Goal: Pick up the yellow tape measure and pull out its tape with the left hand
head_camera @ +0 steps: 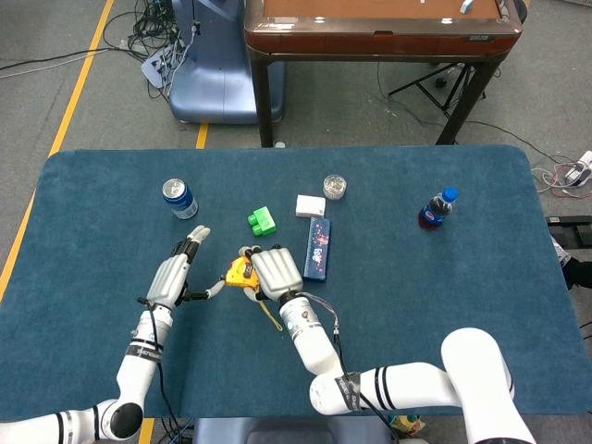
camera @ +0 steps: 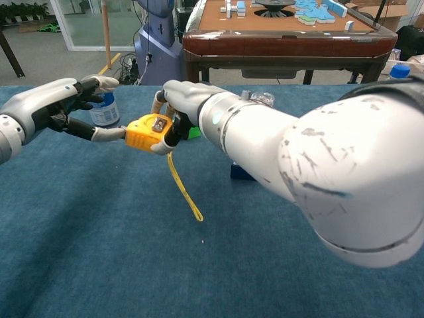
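The yellow tape measure [camera: 148, 132] hangs above the blue table, gripped from the right by my right hand [camera: 184, 101]. A yellow wrist strap hangs down from it with its tip near the cloth. My left hand [camera: 54, 106] is just left of the case with its fingers spread, and only its thumb tip touches the case's left side. In the head view the tape measure [head_camera: 240, 273] sits between the left hand [head_camera: 176, 274] and the right hand [head_camera: 277, 272], near the table's front middle.
Behind the hands lie a blue can [head_camera: 179, 197], a green block [head_camera: 263, 220], a white box [head_camera: 310, 205], a dark blue flat box [head_camera: 317, 248] and a small round jar [head_camera: 335, 188]. A bottle [head_camera: 437, 209] stands at the far right. A wooden table [head_camera: 379, 28] is beyond.
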Robot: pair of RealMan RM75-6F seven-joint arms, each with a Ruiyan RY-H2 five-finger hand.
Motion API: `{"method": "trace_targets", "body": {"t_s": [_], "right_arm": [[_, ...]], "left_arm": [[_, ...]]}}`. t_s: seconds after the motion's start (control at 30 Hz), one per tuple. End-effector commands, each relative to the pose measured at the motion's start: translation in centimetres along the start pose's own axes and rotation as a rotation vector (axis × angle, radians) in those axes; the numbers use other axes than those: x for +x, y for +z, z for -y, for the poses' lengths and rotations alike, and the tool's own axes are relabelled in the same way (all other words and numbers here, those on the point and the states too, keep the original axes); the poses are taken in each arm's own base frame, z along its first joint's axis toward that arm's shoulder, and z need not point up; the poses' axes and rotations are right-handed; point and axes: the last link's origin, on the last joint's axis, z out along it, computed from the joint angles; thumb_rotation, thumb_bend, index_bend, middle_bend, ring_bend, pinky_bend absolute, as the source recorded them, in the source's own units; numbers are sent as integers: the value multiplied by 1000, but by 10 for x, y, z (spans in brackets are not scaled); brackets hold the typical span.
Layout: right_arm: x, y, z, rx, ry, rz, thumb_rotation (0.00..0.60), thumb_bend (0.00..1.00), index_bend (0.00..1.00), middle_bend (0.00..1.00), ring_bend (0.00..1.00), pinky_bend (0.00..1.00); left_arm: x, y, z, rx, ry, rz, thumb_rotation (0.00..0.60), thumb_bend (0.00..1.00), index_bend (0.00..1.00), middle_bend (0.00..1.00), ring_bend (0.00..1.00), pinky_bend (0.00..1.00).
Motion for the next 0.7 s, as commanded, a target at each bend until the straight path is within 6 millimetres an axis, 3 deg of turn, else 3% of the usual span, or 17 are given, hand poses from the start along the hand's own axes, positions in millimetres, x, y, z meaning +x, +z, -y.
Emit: {"method": "trace_targets", "body": {"t_s": [0.03, 0.7], "right_arm": [[0, 0, 0, 3, 2, 1, 600, 724, 610, 580, 474, 276], [4, -4, -5, 4, 7, -5, 600, 724, 610, 582, 478, 276]], "left_arm": [[0, 0, 0, 2, -1, -1, 600, 223, 0, 0, 7, 0], [14, 1, 13, 45, 27, -38, 600, 223, 0, 0, 6, 0]]}}
